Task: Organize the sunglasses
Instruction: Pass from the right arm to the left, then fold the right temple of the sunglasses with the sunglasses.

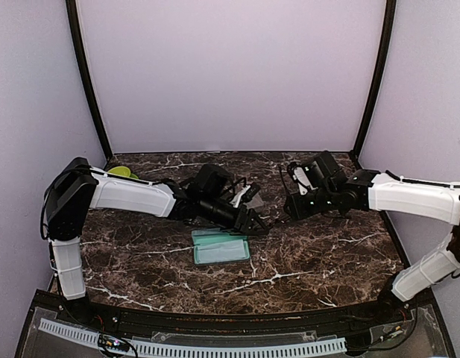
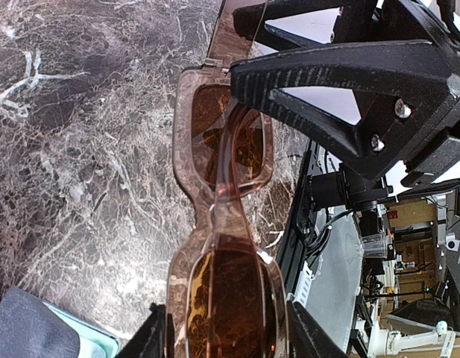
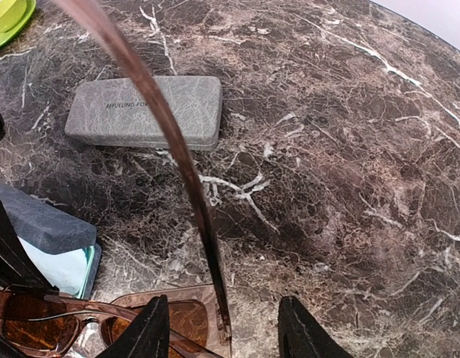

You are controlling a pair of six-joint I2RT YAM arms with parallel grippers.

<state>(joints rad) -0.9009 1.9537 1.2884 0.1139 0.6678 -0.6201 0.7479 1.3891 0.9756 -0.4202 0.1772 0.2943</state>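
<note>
One pair of sunglasses [image 2: 222,186], with a translucent pink-brown frame and amber-brown lenses, hangs above the marble table [image 2: 73,149]. My left gripper [image 2: 230,334] is shut on it, with one lens between the black fingers. In the top view that gripper [image 1: 258,226] is at the table's middle. My right gripper [image 3: 226,328] is open. The unfolded temple arm [image 3: 162,127] of the sunglasses [image 3: 162,321] runs between its fingers, nearer the left one, with a clear gap to the right one. From above, the right gripper [image 1: 288,211] faces the left one closely.
A shut grey case [image 3: 144,112] lies on the table [image 3: 349,149]. An open case with a teal inside [image 1: 221,246] lies below the grippers, its blue-grey lid [image 3: 39,224] over a light blue lining [image 3: 65,270]. A green object [image 1: 122,171] sits at the back left.
</note>
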